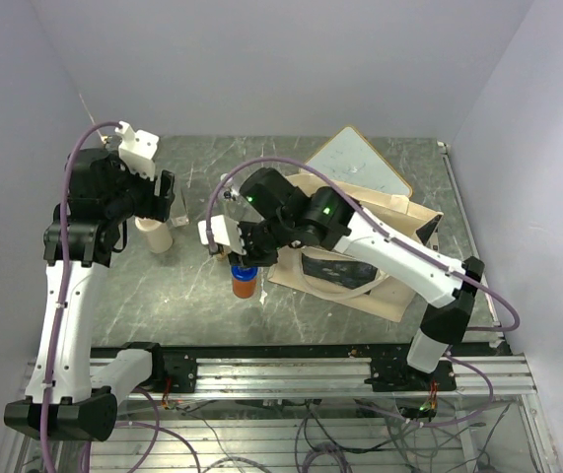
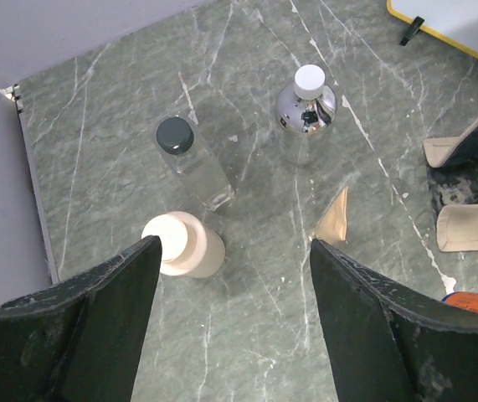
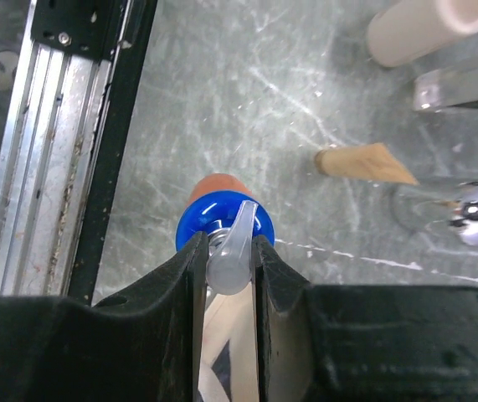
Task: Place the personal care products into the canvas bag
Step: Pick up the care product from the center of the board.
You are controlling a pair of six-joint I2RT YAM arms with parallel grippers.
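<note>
Beside the canvas bag (image 1: 385, 296), the right end effector (image 3: 228, 251) is grasping the orange bottle (image 1: 244, 288) by the nozzle (image 3: 232, 243) on its blue cap (image 3: 198, 224), while the left end effector (image 2: 234, 244) hangs released above the cream cylinder (image 2: 184, 244).

No legible text, brand, number or sign is showing in any view. The dark print (image 1: 332, 268) on the near side of the canvas bag (image 1: 411, 219), at the right of the table (image 1: 192, 296), is appearing only as a dark rectangle; no characters are resolving.
</note>
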